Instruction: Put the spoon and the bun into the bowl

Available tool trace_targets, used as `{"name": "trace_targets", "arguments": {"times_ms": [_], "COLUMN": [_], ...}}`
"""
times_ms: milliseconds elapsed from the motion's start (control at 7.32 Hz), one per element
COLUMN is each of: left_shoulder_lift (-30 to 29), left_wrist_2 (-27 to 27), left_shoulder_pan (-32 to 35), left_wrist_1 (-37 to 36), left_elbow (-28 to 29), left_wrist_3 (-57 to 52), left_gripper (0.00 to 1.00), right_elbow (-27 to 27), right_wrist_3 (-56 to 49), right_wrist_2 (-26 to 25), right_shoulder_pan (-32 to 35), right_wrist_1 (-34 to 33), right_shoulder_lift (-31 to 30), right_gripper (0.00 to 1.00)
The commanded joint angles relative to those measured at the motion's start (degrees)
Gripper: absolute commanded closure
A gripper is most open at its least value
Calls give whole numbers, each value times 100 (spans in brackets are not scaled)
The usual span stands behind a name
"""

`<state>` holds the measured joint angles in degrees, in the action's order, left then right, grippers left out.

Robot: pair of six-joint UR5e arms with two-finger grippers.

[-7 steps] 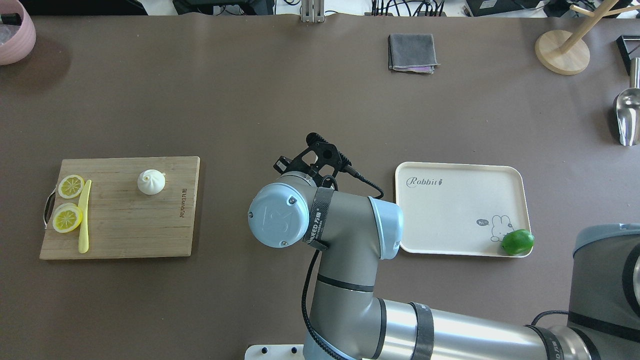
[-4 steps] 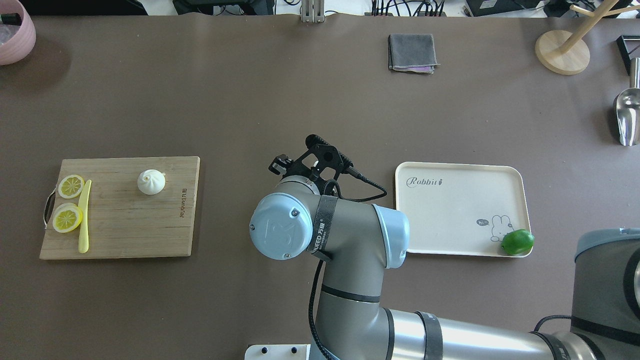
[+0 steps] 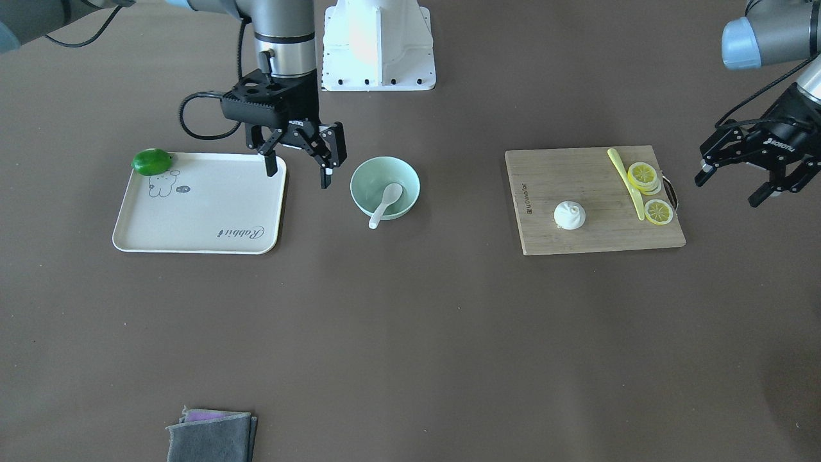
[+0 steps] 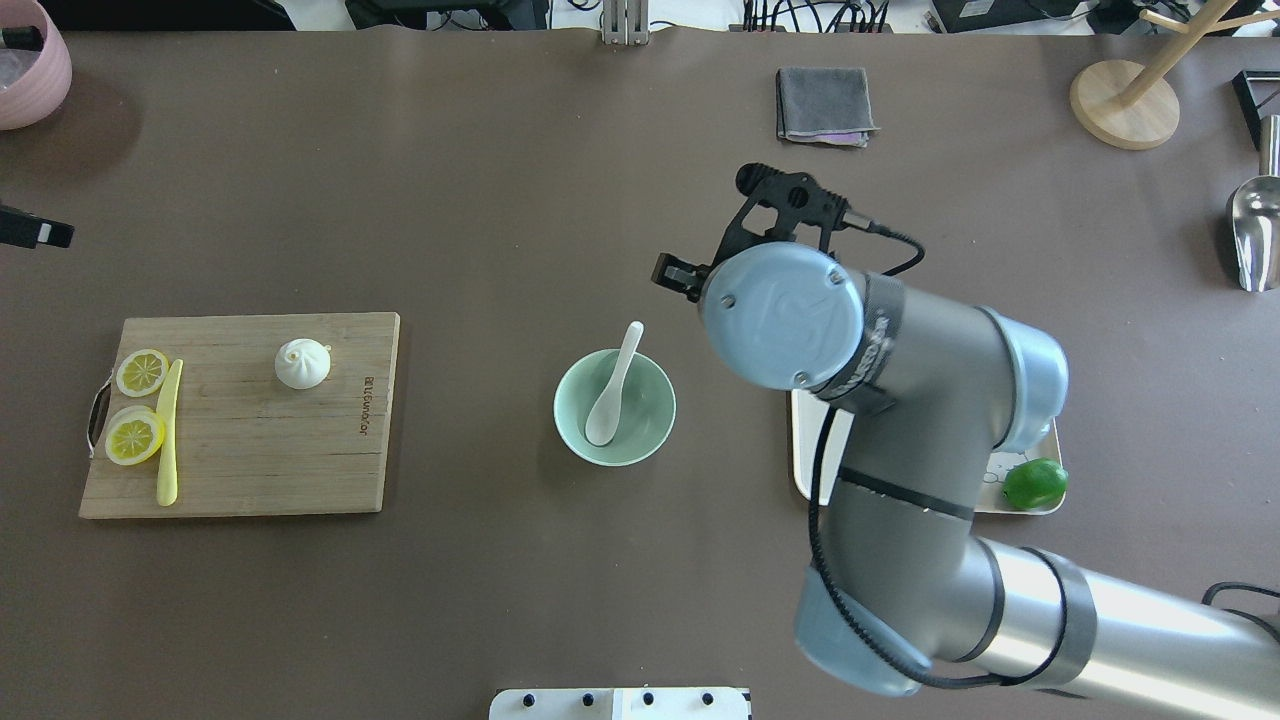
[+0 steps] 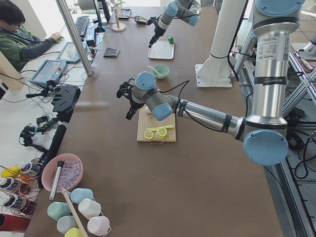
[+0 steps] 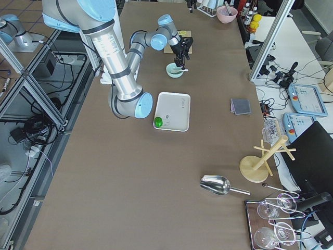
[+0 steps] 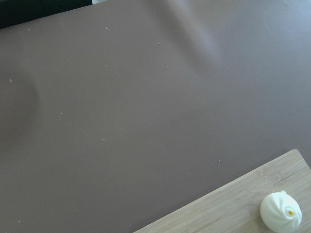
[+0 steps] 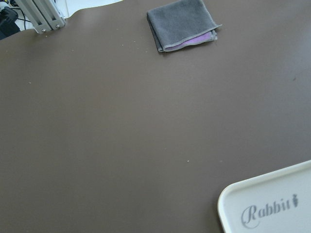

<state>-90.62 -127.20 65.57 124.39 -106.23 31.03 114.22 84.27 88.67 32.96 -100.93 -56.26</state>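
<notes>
The pale mint-green bowl (image 4: 568, 432) (image 3: 360, 178) stands mid-table. The white spoon (image 4: 610, 400) (image 3: 386, 202) lies in it, scoop inside and handle over the rim. The white pleated bun (image 4: 303, 363) (image 3: 569, 215) (image 7: 280, 212) sits on the wooden cutting board (image 4: 250, 450) (image 3: 596, 237). My right gripper (image 3: 298, 172) is open and empty, raised between the bowl and the cream tray (image 3: 199, 218). My left gripper (image 3: 728, 192) is open and empty, raised beyond the board's handle end, apart from the bun.
Three lemon slices (image 4: 138, 405) and a thin yellow knife (image 4: 168, 430) lie on the board's left end. A green lime (image 4: 1035, 483) sits on the tray's corner. A folded grey cloth (image 4: 824, 104), a pink bowl (image 4: 30, 70), a wooden stand (image 4: 1125, 105) and a metal scoop (image 4: 1255, 235) are at the table's far side.
My right arm has swung right and away from above the bowl, uncovering the bowl with the spoon in it. A tip of my left gripper has come into the overhead view's left edge.
</notes>
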Motion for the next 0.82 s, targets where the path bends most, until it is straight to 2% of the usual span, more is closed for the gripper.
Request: {"name": "trace_targets", "arguments": {"times_ms": [0, 137, 273, 410, 547, 683], "left_shoulder_lift": [-228, -246, -255, -316, -386, -491], "left_wrist_2": [1060, 1484, 1549, 1863, 2162, 2182], "left_shoulder_pan": [-1093, -1464, -1624, -1922, -2238, -2441], "left_wrist_1": [6, 6, 6, 6, 15, 15], "left_elbow": [-152, -153, -135, -83, -48, 14], "left_wrist_3": [1034, 1072, 1081, 1151, 1247, 1405], "left_gripper": [1, 2, 2, 3, 3, 3], "right_elbow": [188, 180, 136, 118, 109, 109], "right_wrist_3": [-2213, -3205, -4112, -4782, -5346, -5995], "right_wrist_2": [1892, 2526, 3011, 3347, 3446, 3543], "right_shoulder_pan": [1514, 2104, 2614, 2933, 3127, 3381], "right_wrist_1": [30, 187, 449, 478, 487, 487], "right_shoulder_lift": [-628, -988, -1383, -1622, -1894, -2088], "right_gripper": [0, 0, 0, 0, 0, 0]}}
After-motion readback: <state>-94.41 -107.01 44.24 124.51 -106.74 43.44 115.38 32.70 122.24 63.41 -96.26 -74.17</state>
